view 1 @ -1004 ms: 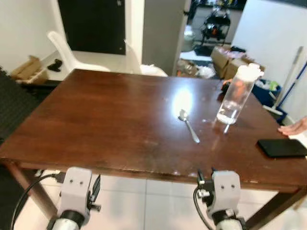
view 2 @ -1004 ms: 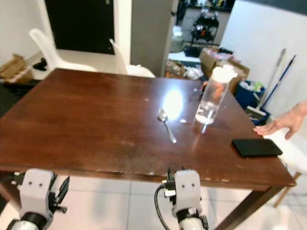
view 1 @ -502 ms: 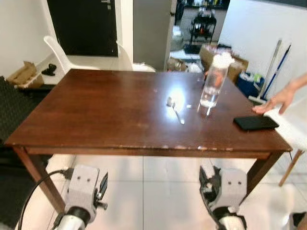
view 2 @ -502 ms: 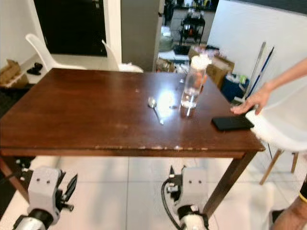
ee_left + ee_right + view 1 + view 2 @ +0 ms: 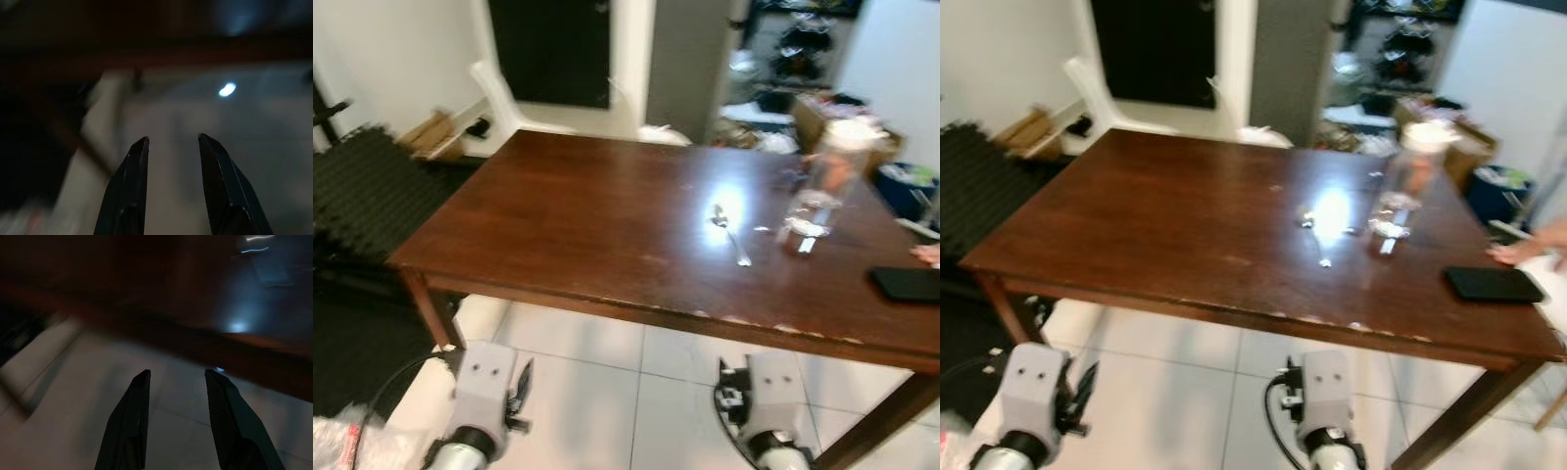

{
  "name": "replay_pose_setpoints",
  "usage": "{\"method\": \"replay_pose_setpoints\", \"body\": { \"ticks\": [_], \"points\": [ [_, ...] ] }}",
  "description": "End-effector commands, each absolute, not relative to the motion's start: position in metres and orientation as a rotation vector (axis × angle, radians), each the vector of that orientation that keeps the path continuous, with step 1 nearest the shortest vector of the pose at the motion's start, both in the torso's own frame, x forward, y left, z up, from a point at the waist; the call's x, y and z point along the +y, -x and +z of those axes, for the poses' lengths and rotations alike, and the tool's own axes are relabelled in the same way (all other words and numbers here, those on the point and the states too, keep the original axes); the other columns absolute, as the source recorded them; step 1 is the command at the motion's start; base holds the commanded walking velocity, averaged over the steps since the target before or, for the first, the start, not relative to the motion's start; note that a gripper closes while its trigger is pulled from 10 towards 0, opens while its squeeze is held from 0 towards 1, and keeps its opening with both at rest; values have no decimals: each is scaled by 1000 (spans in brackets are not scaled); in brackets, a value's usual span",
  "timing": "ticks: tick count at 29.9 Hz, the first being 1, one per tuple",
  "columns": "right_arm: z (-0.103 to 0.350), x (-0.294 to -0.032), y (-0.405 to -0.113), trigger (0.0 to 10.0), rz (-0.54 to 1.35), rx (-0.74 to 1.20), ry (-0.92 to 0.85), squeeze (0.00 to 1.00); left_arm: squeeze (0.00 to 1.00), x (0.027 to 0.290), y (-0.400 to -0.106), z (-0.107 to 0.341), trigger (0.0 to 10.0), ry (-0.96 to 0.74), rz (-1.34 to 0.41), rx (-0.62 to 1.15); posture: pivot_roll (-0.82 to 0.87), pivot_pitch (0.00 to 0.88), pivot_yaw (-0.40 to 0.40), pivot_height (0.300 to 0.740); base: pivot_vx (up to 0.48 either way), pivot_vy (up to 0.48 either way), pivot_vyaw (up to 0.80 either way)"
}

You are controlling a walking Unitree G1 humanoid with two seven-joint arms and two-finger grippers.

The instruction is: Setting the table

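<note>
Silver arms hang low before the table, both idle over the white tiled floor [image 5: 607, 392]. The left gripper [image 5: 171, 142] has its two black fingers spread with a clear gap between them, pinching nothing; its wrist view is dim and shows pale floor and a dark wooden table leg [image 5: 63, 132] beyond the tips. The right gripper [image 5: 177, 374] is likewise spread and empty, its fingers pointing at the tiles and the dark underside of the table ahead.

Beyond both grippers stands the brown wooden table [image 5: 578, 225], its near edge worn pale in spots. On the top, ahead of the right gripper and well apart from it, lies a metal spoon [image 5: 729, 233], bowl away from the robot, beside a bright glare of light. Just to the right of the spoon stands a clear plastic bottle [image 5: 815, 196] with a white cap, upright, blurred. Further right, near the table's right edge, lies a black phone [image 5: 1493, 284], and a person's hand [image 5: 1528, 247] rests just past it at that edge.

Left of the left gripper, dark mats [image 5: 362, 196] cover the floor. Past the table's far side stand white plastic chairs [image 5: 1097, 93], a dark doorway [image 5: 553, 49], and cardboard boxes [image 5: 435, 132] on the floor.
</note>
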State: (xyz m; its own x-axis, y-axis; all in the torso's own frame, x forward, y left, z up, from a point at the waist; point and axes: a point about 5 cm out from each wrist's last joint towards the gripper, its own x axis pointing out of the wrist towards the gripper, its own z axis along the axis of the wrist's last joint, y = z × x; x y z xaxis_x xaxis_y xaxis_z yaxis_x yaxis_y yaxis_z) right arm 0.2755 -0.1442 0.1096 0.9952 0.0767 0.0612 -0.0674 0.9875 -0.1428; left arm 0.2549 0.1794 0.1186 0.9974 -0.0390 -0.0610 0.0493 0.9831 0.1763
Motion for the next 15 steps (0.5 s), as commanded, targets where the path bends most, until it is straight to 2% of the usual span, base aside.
{"method": "replay_pose_setpoints", "body": {
  "ticks": [1, 4, 8, 12, 15],
  "points": [
    [57, -150, -259, 10000, 126, 164, 239, 0, 0, 191, -241, 71, 10000, -205, -17, 244, 47, 145, 29, 740, 0, 0, 781],
    [30, -159, -248, 10000, 131, 271, 256, 0, 0, 203, -229, 42, 10000, -215, 18, 352, 46, 146, 27, 740, 0, 0, 788],
    [-21, -187, -216, 10000, 70, 519, 259, 0, 0, 219, -199, -9, 10000, -197, 43, 561, 44, 148, 16, 740, 0, 0, 788],
    [-41, -201, -197, 10000, 18, 628, 235, 0, 0, 225, -183, -30, 10000, -181, 45, 667, 39, 147, 13, 740, 0, 0, 788],
    [-45, -206, -194, 10000, 6, 639, 230, 0, 0, 230, -172, -44, 10000, -192, 53, 729, 34, 147, 13, 740, 0, 0, 788]
  ]
}}
